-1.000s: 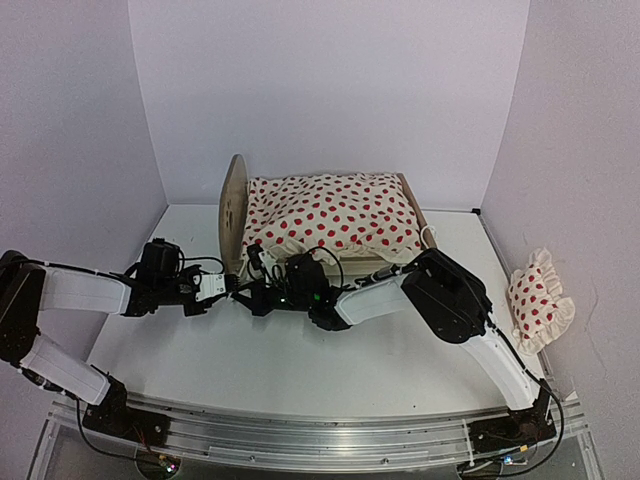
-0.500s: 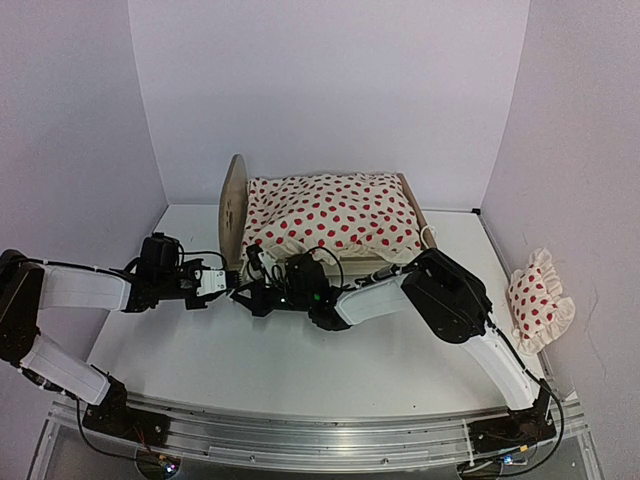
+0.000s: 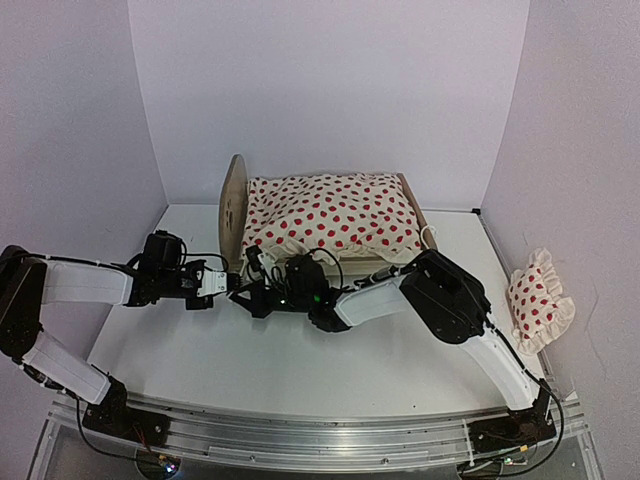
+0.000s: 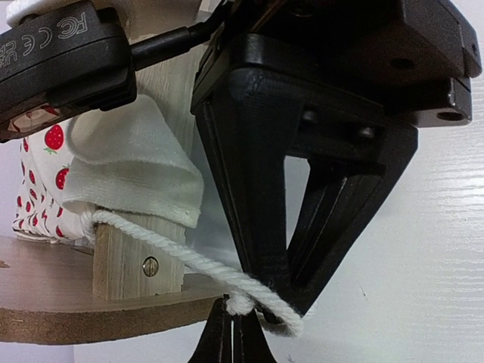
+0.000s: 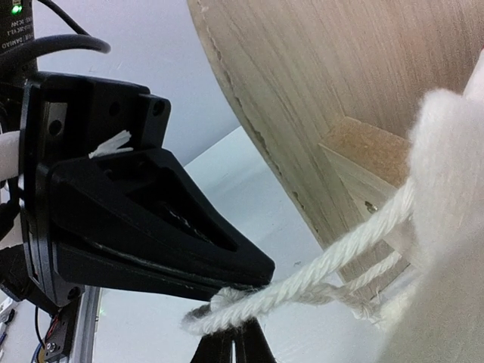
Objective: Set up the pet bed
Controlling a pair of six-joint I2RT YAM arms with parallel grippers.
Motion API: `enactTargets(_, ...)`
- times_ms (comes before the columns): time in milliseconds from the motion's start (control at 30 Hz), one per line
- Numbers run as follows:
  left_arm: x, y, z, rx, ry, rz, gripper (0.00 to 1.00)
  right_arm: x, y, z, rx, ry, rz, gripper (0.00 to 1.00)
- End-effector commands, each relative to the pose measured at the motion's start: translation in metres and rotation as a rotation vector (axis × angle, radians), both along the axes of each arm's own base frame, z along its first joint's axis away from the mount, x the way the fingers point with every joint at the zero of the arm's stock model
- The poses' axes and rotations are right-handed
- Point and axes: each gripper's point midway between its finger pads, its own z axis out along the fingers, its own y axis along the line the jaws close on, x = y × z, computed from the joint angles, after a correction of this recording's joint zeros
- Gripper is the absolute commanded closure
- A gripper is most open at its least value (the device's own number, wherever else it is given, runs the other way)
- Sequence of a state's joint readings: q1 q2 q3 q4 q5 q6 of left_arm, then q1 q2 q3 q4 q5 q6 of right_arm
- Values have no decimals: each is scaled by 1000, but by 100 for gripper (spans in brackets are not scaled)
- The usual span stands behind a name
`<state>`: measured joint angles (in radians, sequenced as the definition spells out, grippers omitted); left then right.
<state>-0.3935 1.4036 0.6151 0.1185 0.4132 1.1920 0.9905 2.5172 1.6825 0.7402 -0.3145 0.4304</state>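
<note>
The pet bed (image 3: 233,205) stands at the back centre, a light-wood frame with a tall rounded headboard on its left. A cream red-dotted duvet (image 3: 335,212) covers it. My two grippers meet tip to tip at the bed's near-left corner. In the left wrist view my left gripper (image 4: 233,336) is shut on the knotted end of a white cord (image 4: 174,253) that runs round the bed's wooden leg (image 4: 128,261). My right gripper (image 5: 236,346) is shut on the same white cord (image 5: 318,276) below the headboard (image 5: 340,68). Seen from above, the left gripper (image 3: 230,285) and right gripper (image 3: 246,296) nearly touch.
A small red-dotted ruffled pillow (image 3: 538,300) lies against the right wall. Another loop of white cord (image 3: 430,236) hangs at the bed's near-right corner. White walls close in the table at the back and both sides. The right arm stretches across the bed's front.
My left gripper has moved a little right toward the bed corner and has closed on the cord's end. The right arm has stayed still.
</note>
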Motion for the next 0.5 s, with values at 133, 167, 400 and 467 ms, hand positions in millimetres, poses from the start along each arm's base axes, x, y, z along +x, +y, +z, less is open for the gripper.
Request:
enactTargets(133, 21, -3, 32, -87, 4, 98, 100, 19, -24, 15, -9, -70, -161, 88)
enactTargets(167, 21, -3, 33, -92, 10, 102, 100, 20, -28, 12, -21, -78, -178, 85)
enactTargets(400, 22, -3, 35, -110, 24, 124, 100, 21, -54, -6, -72, -108, -258, 68)
enactTargets(467, 23, -4, 41, -133, 36, 135, 100, 22, -52, -17, -83, -110, -277, 66)
